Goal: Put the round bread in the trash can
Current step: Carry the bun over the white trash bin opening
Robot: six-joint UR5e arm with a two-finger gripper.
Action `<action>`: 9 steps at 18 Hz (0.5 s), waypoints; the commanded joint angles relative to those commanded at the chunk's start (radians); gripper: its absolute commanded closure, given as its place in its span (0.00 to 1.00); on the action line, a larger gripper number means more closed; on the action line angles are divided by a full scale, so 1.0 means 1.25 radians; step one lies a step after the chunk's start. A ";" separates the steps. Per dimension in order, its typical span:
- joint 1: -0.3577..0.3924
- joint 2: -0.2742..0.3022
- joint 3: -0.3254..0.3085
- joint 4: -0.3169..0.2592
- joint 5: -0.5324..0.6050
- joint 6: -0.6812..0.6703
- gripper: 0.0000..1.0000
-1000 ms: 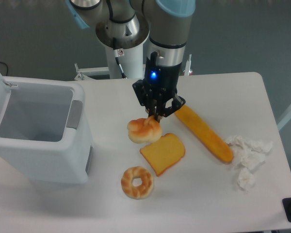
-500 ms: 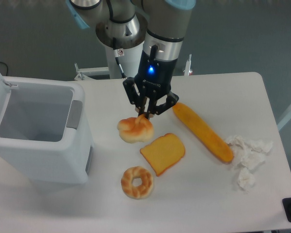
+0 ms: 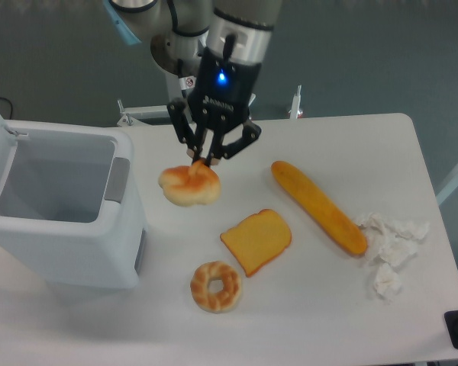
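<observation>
My gripper [image 3: 204, 162] is shut on the top of the round bread [image 3: 188, 187], a puffy cream bun with a golden-orange top. The bun hangs in the air above the table, just right of the trash can. The trash can [image 3: 61, 221] is a large white-grey bin at the left with its lid swung open and its inside visible.
A square toast slice [image 3: 256, 240] lies on the white table [image 3: 305, 305]. A ring-shaped bread [image 3: 215, 286] lies in front of it. A long baguette [image 3: 318, 206] lies to the right, with crumpled white paper [image 3: 385, 248] beyond it.
My gripper has lifted the round bread off the table and carried it up and to the left, toward the trash can. The other breads have not moved.
</observation>
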 joint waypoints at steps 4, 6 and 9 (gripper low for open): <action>-0.037 0.001 0.007 0.000 -0.037 0.002 0.78; -0.062 -0.004 0.006 0.000 -0.049 0.000 0.78; -0.107 -0.004 0.000 0.000 -0.050 -0.001 0.78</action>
